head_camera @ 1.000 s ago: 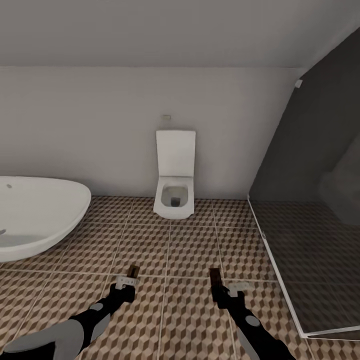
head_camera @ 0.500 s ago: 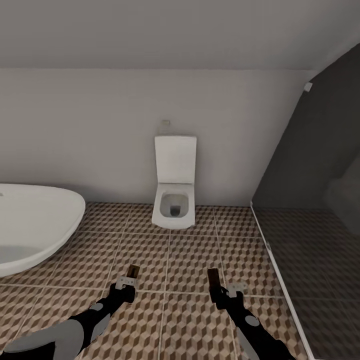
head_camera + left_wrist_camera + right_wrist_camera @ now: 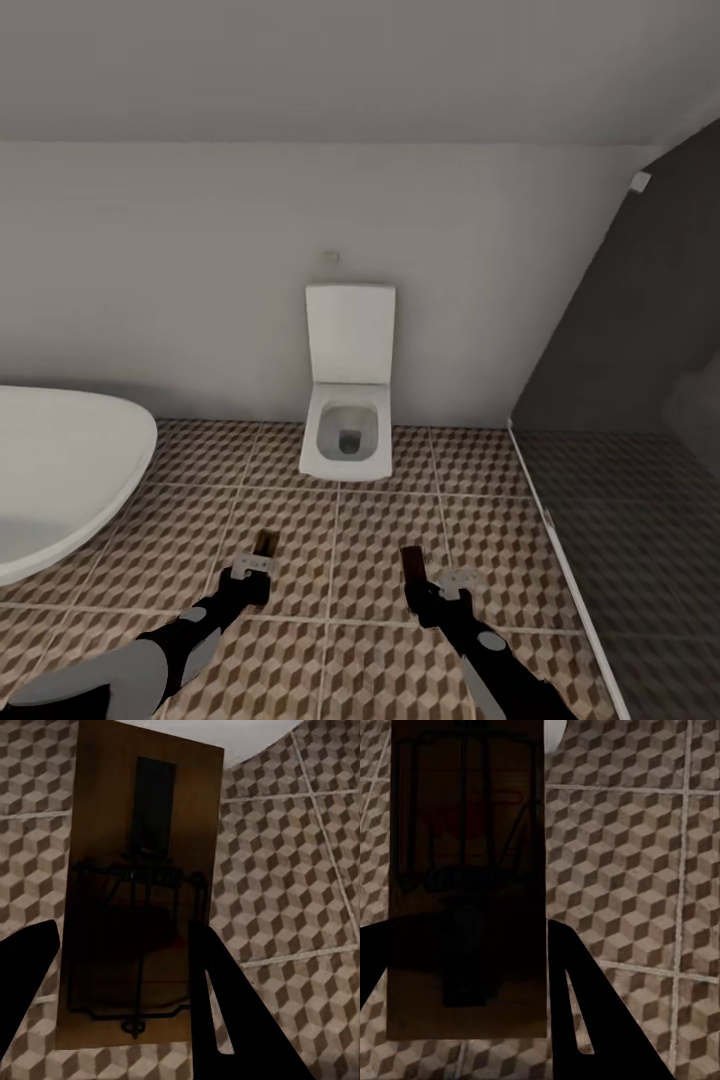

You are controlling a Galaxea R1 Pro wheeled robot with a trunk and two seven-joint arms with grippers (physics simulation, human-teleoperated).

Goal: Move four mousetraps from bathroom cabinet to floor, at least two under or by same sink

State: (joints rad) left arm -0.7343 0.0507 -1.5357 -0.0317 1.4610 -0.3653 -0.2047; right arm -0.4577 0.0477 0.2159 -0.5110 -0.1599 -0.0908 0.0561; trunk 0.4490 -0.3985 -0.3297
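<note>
The left tool (image 3: 256, 566) is clamped on a mousetrap (image 3: 142, 892), its dark fingers (image 3: 225, 1012) flanking the wooden slab. The right tool (image 3: 425, 580) grips a second mousetrap (image 3: 465, 877) the same way. Both traps hang above the bathroom floor (image 3: 370, 520). The bathtub (image 3: 60, 480) lies beyond the left tool, the toilet (image 3: 348, 400) ahead between both.

No readable txt, labels, brands or nos. anywhere. Mousetrap (image 3: 139, 907) wood has red markings, toilet (image 3: 348, 400) lid blank, floor tiles (image 3: 380, 520) just cube pattern. Nothing legible on the wall either.
</note>
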